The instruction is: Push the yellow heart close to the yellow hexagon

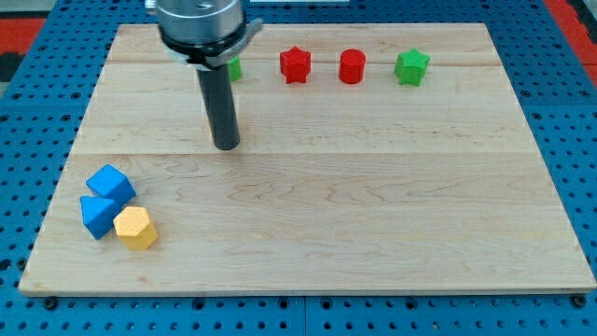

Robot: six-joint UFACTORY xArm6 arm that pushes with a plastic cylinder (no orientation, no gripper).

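Observation:
The yellow hexagon [136, 228] lies near the board's bottom left, touching a blue block [97, 215]. A second blue block [111, 183] sits just above them. No yellow heart shows in this view; it may be hidden behind the arm. My tip [226, 147] rests on the board at the upper left of centre, well up and to the right of the yellow hexagon. A green block [233, 67] peeks out just behind the rod.
Along the view's top stand a red star [295, 64], a red cylinder-like block [352, 66] and a green star [411, 66]. The wooden board [373, 205] sits on a blue perforated table.

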